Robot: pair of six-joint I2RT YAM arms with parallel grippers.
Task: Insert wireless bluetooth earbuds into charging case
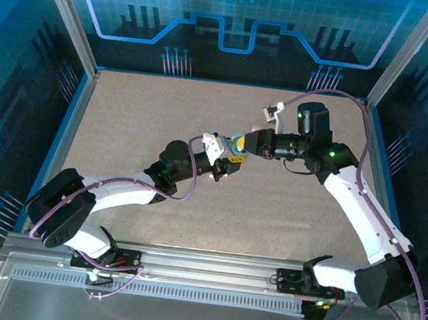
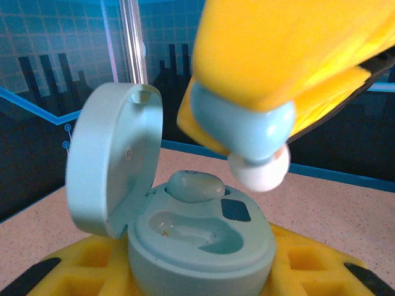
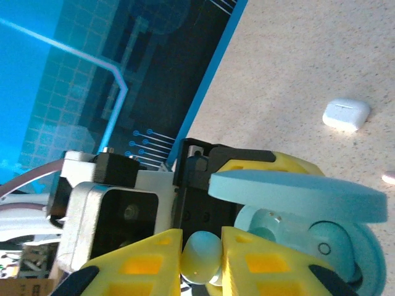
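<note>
My left gripper (image 2: 200,274) is shut on a pale blue charging case (image 2: 203,246), held upright between its yellow fingers (image 2: 321,265). The lid (image 2: 111,160) stands open to the left. One pale blue earbud (image 2: 192,185) sits in the far socket, and the near socket (image 2: 197,231) is empty. My right gripper (image 3: 202,259) is shut on a second pale blue earbud (image 3: 202,254) with a white tip (image 2: 259,169). It hangs just above and to the right of the open case (image 3: 308,237). The two grippers meet at mid table (image 1: 230,156).
A white closed case (image 3: 346,114) lies on the speckled tabletop beyond the grippers. A small pale piece (image 3: 389,178) lies at the right edge of the right wrist view. Blue walls (image 1: 231,22) surround the table.
</note>
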